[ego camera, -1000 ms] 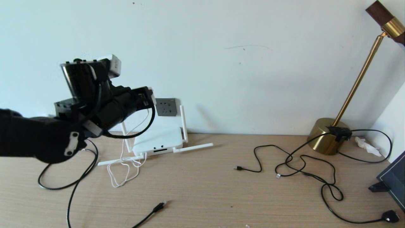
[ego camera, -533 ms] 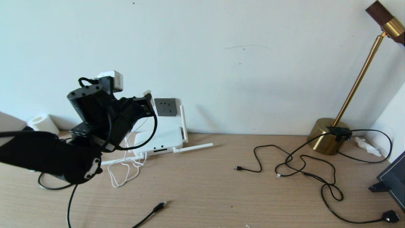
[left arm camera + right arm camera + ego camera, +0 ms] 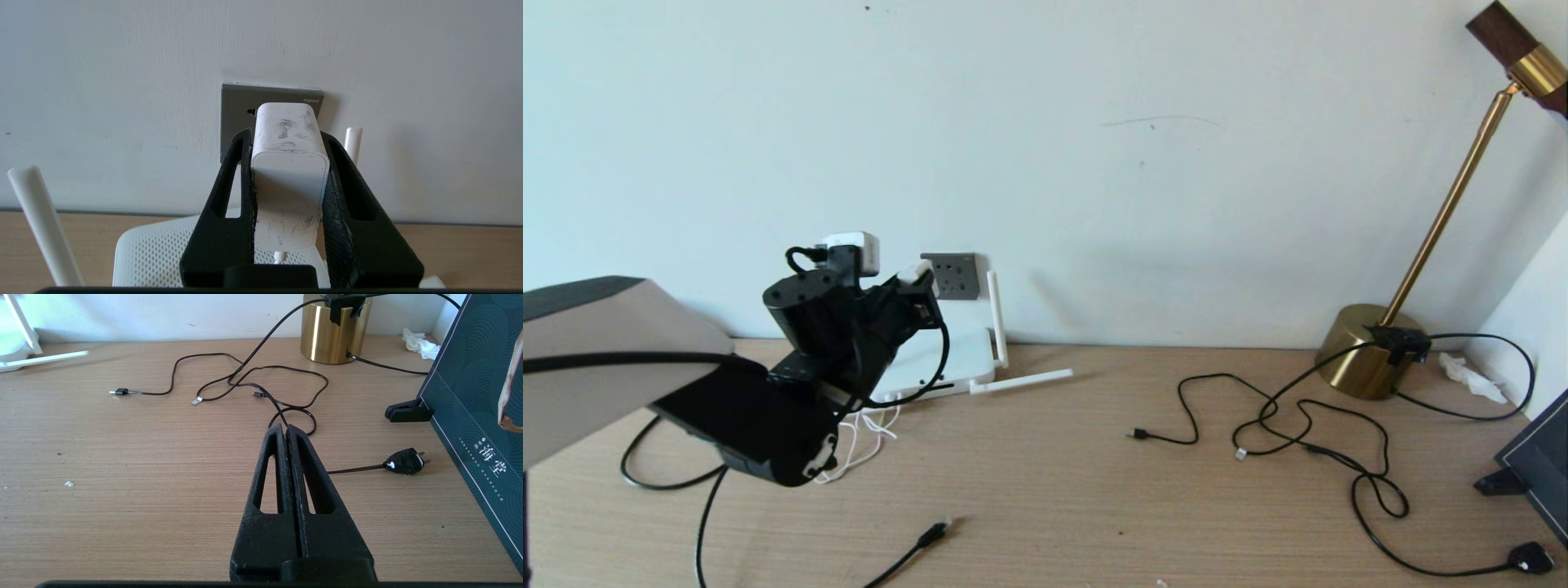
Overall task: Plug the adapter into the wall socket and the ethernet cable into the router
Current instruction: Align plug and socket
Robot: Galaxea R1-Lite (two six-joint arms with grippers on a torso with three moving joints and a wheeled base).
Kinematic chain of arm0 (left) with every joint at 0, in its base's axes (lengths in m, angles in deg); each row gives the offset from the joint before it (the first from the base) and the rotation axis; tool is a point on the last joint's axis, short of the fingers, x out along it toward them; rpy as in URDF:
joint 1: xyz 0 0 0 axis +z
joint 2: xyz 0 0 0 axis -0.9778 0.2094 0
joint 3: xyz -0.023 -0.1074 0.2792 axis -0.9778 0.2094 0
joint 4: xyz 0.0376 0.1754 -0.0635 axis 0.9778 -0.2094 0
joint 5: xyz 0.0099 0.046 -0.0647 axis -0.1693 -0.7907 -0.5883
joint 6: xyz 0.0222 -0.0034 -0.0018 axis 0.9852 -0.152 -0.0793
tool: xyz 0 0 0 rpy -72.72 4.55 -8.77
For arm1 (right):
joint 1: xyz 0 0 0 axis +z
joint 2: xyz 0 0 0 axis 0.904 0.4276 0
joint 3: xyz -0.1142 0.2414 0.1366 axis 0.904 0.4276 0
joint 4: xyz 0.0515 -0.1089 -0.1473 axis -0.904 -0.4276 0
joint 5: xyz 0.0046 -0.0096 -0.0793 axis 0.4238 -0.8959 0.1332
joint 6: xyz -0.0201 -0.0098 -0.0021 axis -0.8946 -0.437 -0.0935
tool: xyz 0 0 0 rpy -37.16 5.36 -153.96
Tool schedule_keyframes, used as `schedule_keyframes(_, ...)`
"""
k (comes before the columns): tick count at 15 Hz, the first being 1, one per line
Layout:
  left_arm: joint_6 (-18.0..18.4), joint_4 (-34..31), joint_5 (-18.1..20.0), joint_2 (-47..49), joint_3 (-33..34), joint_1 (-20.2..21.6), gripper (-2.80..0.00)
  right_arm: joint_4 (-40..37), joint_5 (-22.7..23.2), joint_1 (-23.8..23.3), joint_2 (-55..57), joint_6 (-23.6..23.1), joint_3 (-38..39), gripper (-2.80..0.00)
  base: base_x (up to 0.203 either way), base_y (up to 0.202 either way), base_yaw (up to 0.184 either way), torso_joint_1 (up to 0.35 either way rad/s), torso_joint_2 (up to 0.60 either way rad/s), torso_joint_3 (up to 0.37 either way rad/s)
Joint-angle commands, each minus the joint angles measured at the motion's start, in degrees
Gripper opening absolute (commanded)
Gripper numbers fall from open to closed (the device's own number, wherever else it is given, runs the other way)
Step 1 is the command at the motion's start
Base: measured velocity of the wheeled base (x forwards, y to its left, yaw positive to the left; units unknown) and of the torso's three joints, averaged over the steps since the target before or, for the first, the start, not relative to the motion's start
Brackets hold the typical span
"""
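Left gripper (image 3: pixel 288 139) pinches the adapter (image 3: pixel 289 163) right in front of the wall socket (image 3: pixel 235 114).

The adapter sits clamped between both fingers (image 3: pixel 229 196), its front end aimed at the dark grey wall socket straight ahead; whether its pins have reached the holes is hidden behind the adapter's body. Its thin white cord trails back under the gripper. The router (image 3: pixel 947 359) lies on the tabletop (image 3: pixel 1094 490) just below the gripper, antennas standing to either side. The ethernet cable (image 3: pixel 927 537) rests well to the near side of the left gripper, plug end free on the tabletop. The right gripper (image 3: pixel 284 430) hangs over the tabletop, fingers pressed together on nothing, with a black plug (image 3: pixel 404 462) nearby.
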Motion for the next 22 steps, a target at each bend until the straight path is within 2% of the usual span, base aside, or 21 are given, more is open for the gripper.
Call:
schedule_keyframes(1, 0.40, 1.07, -0.08, 3.99, -0.74, -0.22, -2.80, 0.02, -0.03, 0.01, 0.09, 0.01, 0.00, -2.80, 0.000, 0.000, 0.000, 0.000, 0.00, 0.000)
schedule_keyframes(9, 0.54, 1.62, -0.08, 5.75, -2.33, -0.60, -2.80, 0.02, -0.03, 0.01, 0.09, 0.01, 0.00, -2.80, 0.000, 0.000, 0.000, 0.000, 0.00, 0.000)
schedule_keyframes(19, 2.56, 1.76, 1.02, 3.74, 0.24, -0.69, -2.80, 0.02, -0.03, 0.01, 0.09, 0.01, 0.00, -2.80, 0.000, 0.000, 0.000, 0.000, 0.00, 0.000)
schedule_keyframes(22, 2.48, 3.48, 1.14, 2.98, 2.88, -0.35, -2.80, 0.02, -0.03, 0.01, 0.09, 0.01, 0.00, -2.80, 0.000, 0.000, 0.000, 0.000, 0.00, 0.000)
